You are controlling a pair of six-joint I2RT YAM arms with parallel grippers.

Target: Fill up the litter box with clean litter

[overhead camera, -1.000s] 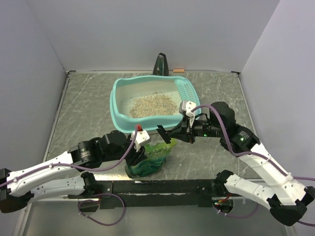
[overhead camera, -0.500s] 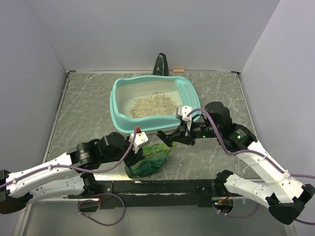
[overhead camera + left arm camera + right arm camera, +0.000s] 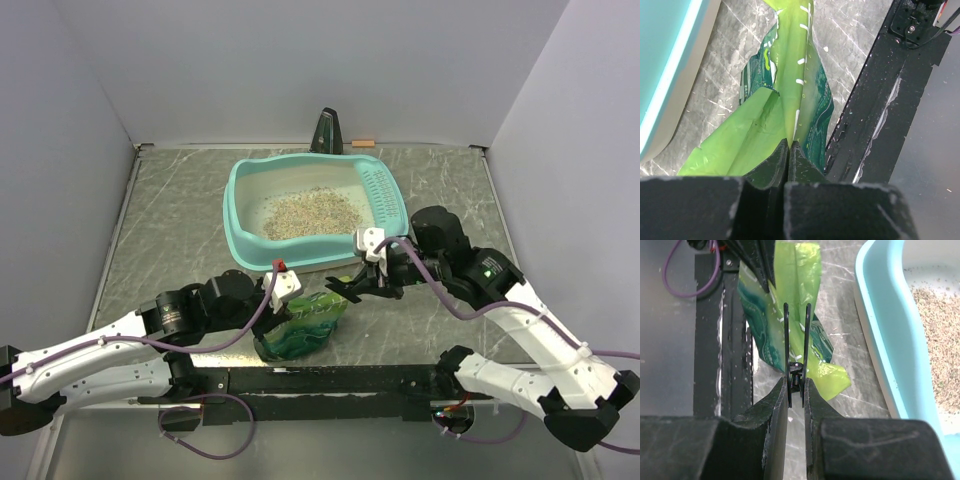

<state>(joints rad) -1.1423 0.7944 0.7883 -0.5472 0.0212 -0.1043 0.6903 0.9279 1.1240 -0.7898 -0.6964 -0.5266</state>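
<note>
The teal litter box (image 3: 232,215) sits mid-table with a heap of clean litter (image 3: 305,213) inside; its rim (image 3: 880,325) and litter (image 3: 940,340) also show in the right wrist view. A green printed bag (image 3: 312,322) lies crumpled in front of the box, by the black base rail. My left gripper (image 3: 789,143) is shut on a folded edge of the bag (image 3: 790,75). My right gripper (image 3: 795,380) is shut on a black spring clip (image 3: 796,371), whose two thin blades stand apart over the bag's (image 3: 795,270) top end.
The black base rail (image 3: 880,100) runs just in front of the bag, close to both grippers. A dark upright object (image 3: 327,132) and a small orange piece (image 3: 363,143) stand at the back edge. Grey walls enclose the table on three sides.
My left jaws have shut on the bag's edge. My right arm has moved left and down with the clip, toward the bag's top.
</note>
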